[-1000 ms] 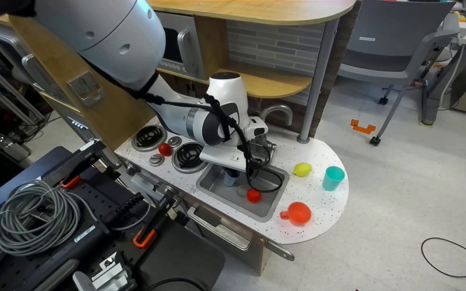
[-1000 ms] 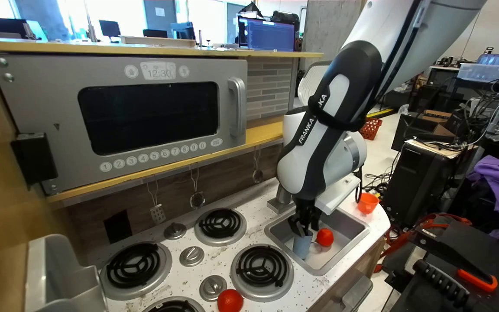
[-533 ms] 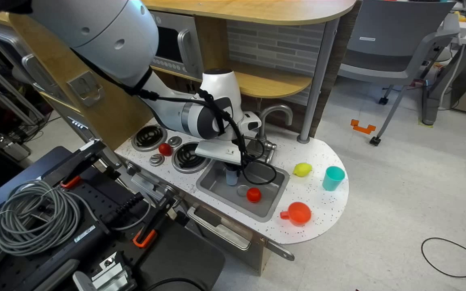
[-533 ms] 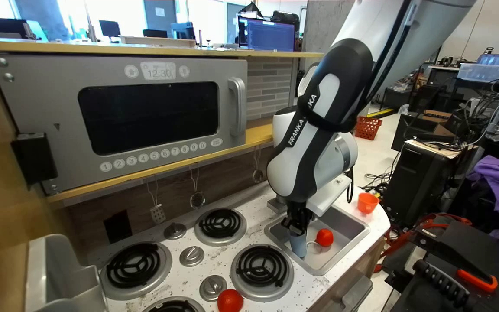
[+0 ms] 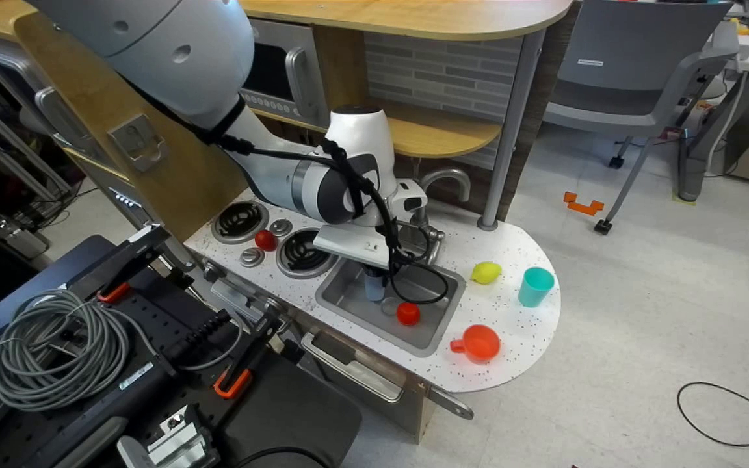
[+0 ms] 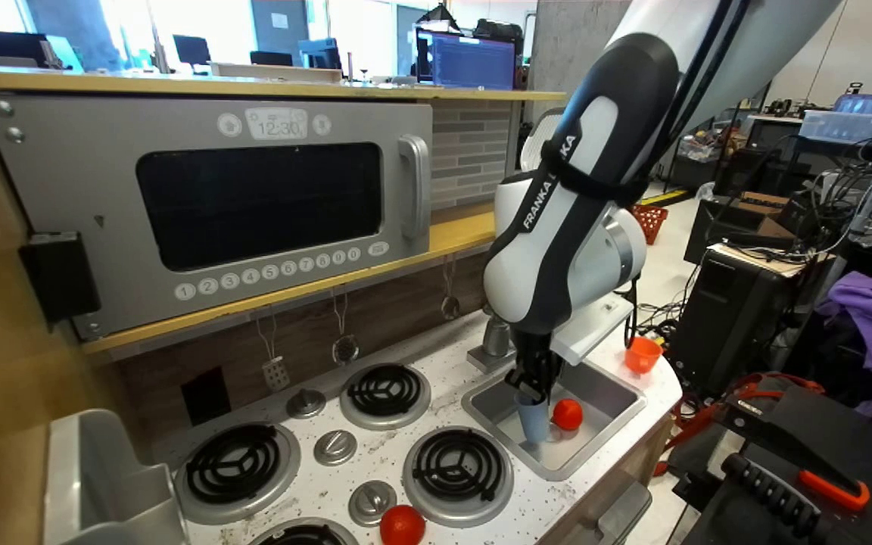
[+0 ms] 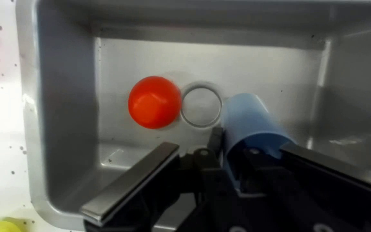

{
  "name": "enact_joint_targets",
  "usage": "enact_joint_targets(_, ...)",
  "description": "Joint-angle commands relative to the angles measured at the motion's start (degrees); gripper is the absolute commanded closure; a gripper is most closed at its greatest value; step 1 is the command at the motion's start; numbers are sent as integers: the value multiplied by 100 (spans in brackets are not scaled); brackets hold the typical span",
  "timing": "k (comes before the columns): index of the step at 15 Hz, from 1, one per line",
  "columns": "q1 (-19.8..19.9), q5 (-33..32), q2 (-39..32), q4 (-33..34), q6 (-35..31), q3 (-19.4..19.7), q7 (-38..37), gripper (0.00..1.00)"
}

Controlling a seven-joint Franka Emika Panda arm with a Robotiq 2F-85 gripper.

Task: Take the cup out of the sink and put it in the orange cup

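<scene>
Jaws of the gripper (image 7: 232,148) clasp the blue cup (image 7: 250,116) by its wall, pinching from outside and from within its mouth; I take it for the task's cup. It is within the sink (image 7: 29,135), at the end near the burners (image 6: 459,475), its long axis close to upright but leaning, base tipped toward the sink's middle; whether that base touches the sink's floor I cannot tell. The orange cup (image 5: 480,343) stands outside the sink's opposite end, by the corner away from the faucet (image 5: 463,188). The move likely calls for a lift clear of the sink's rim, then a run down its length, over or near the red toy (image 5: 408,314) within, arriving base first.
</scene>
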State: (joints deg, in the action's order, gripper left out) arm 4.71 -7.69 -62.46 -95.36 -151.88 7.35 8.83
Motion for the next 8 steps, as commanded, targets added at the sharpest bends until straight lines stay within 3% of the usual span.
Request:
enact_joint_targets(1,461,121,982,-1157,-246,-274,191,98)
enact_joint_targets(5,1053,359,1686,-1848,-680,-451,274,98)
enact_joint_targets(8,1482,703,1992,-1942,-877,-463,229,98)
